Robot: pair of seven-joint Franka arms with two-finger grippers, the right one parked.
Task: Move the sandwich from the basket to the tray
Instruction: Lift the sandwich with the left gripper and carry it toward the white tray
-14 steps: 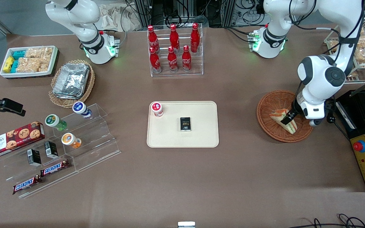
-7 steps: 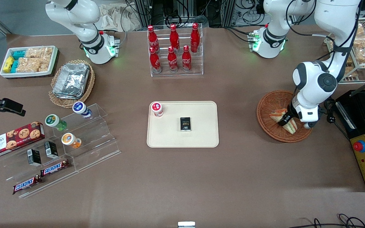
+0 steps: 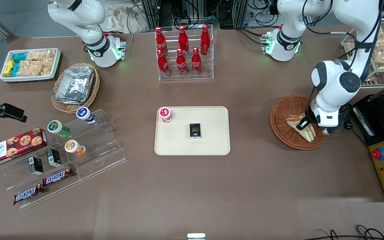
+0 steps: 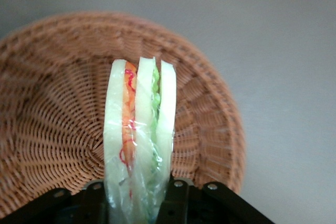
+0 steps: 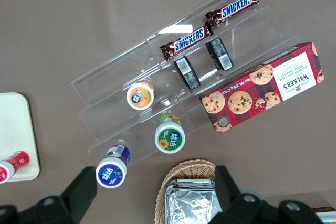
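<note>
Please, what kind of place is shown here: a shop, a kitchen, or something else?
Probably a robotics lab set up like a small snack shop. Cola bottles stand in a clear rack, Snickers bars lie on an acrylic display, and cables run along the table's edge. The gripper holds the sandwich over the basket.

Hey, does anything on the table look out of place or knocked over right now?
Nothing looks spilled or damaged. The gripper is shut on the sandwich, over the basket. The tray holds a small red-capped bottle and a black box.
</note>
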